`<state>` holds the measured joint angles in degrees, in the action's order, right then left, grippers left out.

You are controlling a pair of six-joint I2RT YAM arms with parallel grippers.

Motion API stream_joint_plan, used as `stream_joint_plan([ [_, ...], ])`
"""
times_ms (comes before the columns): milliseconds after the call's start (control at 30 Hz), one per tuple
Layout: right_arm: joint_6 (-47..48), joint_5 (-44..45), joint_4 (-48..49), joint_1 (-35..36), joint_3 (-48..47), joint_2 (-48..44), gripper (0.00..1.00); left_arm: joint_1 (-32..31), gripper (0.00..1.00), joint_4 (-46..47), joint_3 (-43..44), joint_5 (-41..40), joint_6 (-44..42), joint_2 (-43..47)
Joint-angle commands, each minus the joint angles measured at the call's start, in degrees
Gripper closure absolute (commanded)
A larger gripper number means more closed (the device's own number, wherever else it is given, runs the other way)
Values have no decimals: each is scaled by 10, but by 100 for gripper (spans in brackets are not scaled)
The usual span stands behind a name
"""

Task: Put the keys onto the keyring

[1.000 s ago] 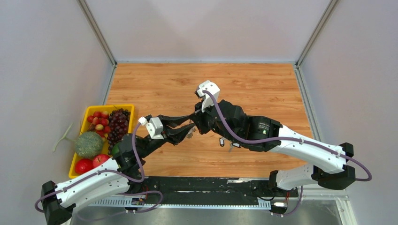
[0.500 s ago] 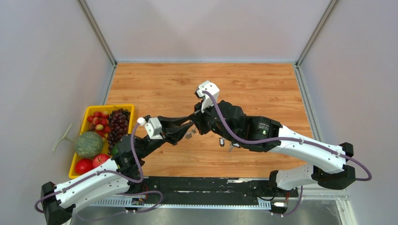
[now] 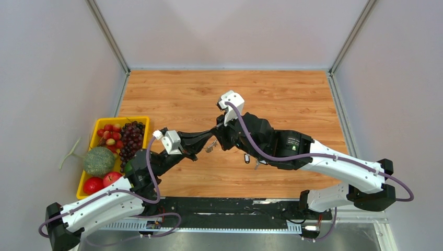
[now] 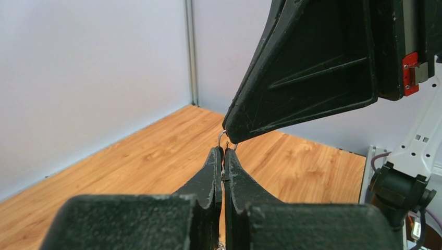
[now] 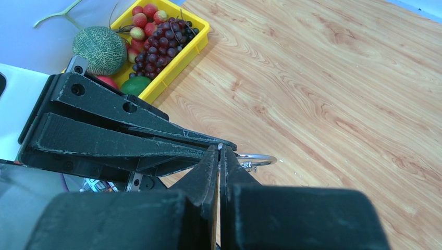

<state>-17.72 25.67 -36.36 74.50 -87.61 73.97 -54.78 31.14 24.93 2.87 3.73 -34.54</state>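
Left hand point(image 4: 223, 151) and right hand point(image 5: 219, 151) meet tip to tip above the surface point(image 3: 292, 94), both pinching the keyring point(image 5: 255, 159).
The wooden surface carries a yellow tray point(image 5: 180, 65) of fruit at its left edge, with a melon, grapes and red fruit inside. Each hand is closed tight on the ring's thin wire, held in the air over the middle, and a small silver cluster hangs below the tips. The keys point(image 3: 246, 158) lie on the surface just beside the right forearm, apart from the ring. A label point(image 3: 292, 141) on that arm is too small to read.
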Motion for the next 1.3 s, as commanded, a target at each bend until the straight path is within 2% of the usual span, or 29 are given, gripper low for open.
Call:
stream_joint_plan([
  [0,-1,13,32,7,-30,-2,100,0,100,-12,26,9,-5,-11],
  [267,-1,14,33,10,-36,3,100,0,99,-23,35,15,-1,-17],
  [667,2,19,32,17,-45,7,100,0,64,-25,33,6,4,-19],
  [1267,2,38,32,19,-33,2,100,0,59,-18,19,-12,7,20],
])
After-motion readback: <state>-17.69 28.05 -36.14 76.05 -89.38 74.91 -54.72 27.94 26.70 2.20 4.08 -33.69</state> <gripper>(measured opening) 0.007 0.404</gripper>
